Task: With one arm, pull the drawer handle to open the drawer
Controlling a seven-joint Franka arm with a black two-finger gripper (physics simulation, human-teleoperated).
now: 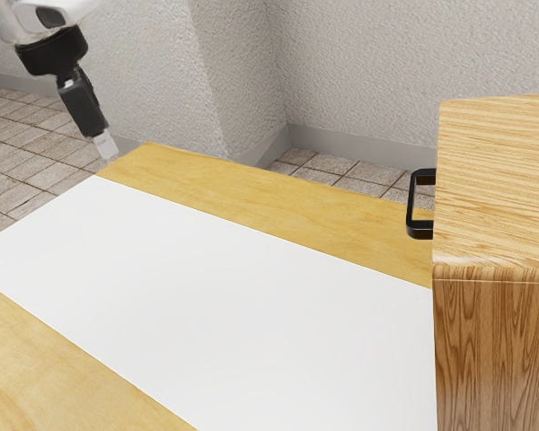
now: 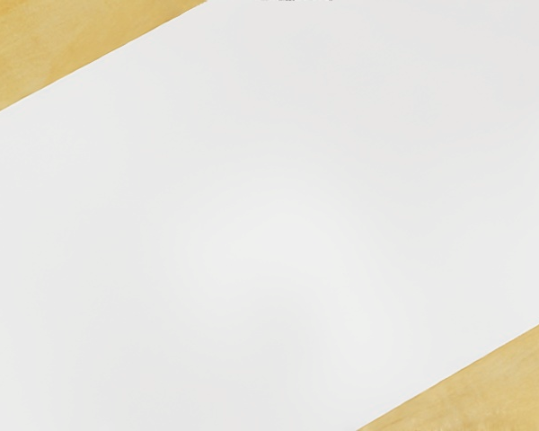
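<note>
A wooden drawer cabinet (image 1: 499,242) stands at the exterior view's right, on the table. A black loop handle (image 1: 419,204) sticks out of its front, toward the exterior view's left. My gripper (image 1: 102,144) hangs at the upper left of that view, above the table's far corner and far from the handle, with nothing in it. Under my hand, the wrist view looks down on the white mat (image 2: 269,224) with bare wood of the table (image 2: 54,45) on either side.
A wide white mat (image 1: 207,296) covers the middle of the wooden table (image 1: 278,202), between my gripper and the cabinet. Grey textured walls and a tiled floor (image 1: 27,162) lie behind.
</note>
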